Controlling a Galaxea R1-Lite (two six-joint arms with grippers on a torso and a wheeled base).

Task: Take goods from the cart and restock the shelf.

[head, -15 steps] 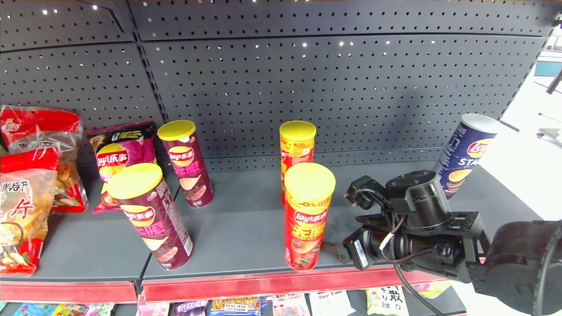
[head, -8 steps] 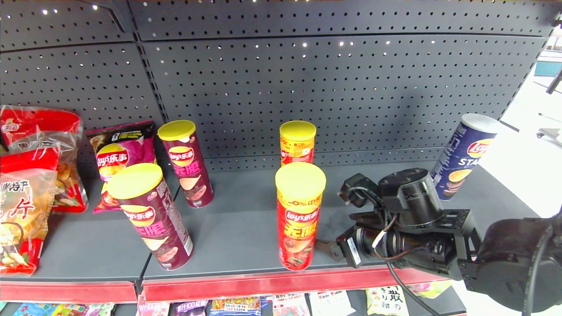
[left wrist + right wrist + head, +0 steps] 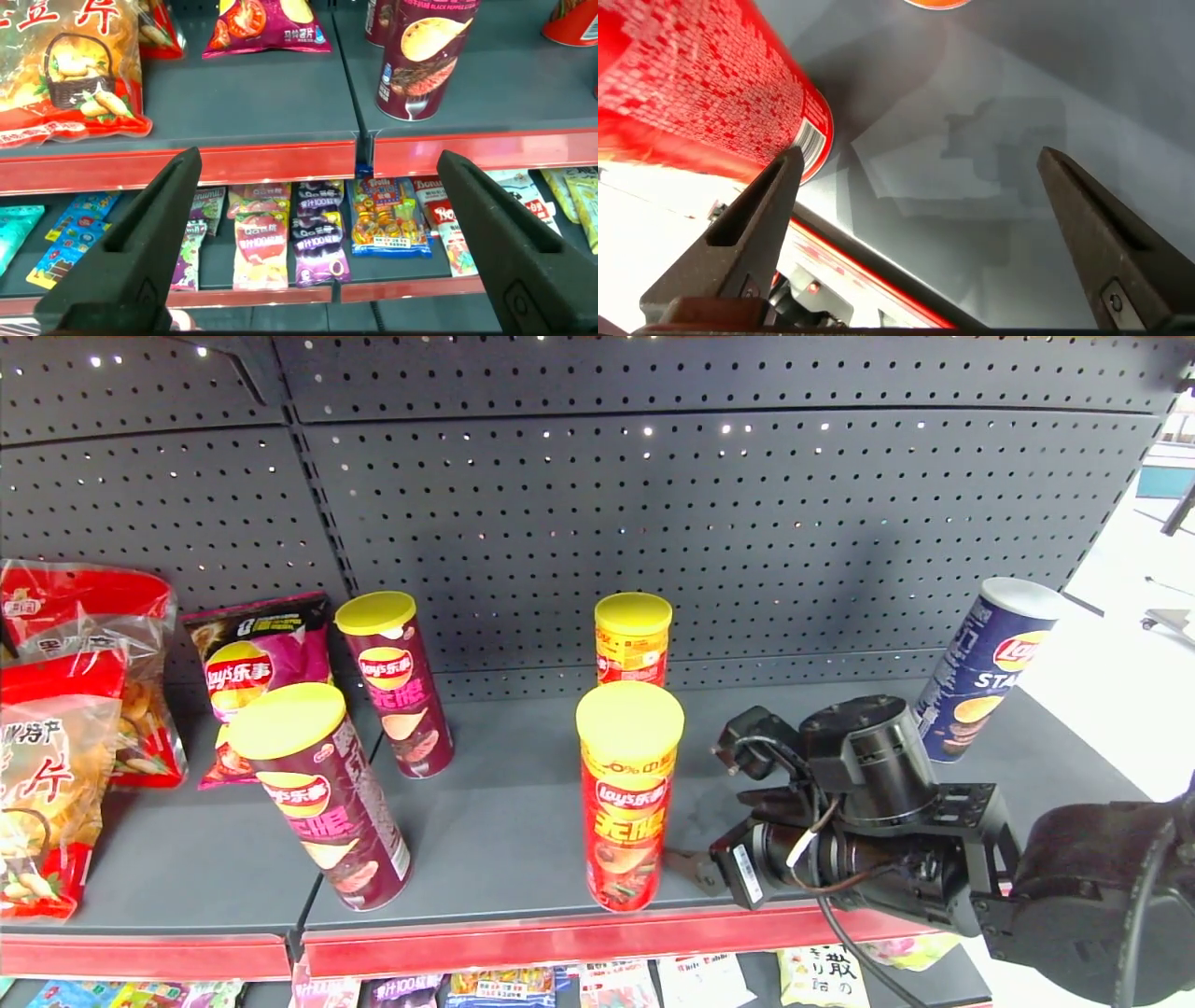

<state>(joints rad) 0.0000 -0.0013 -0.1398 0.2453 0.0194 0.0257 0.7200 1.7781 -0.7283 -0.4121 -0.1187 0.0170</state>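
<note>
Right gripper [image 3: 920, 159], jaws spread wide just beside the upright red can [image 3: 627, 793], should draw back level so no finger tips it.

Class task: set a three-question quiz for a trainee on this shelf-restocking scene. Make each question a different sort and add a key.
1. True or false: the blue can stands at the right end of the shelf.
2. How many yellow-lidded cans stand on the shelf? A two, B four, C six.
3. Fill the gap: the right gripper, beside the front red can, has its jaws ____.

Key: 1 true; 2 B; 3 open.
</note>
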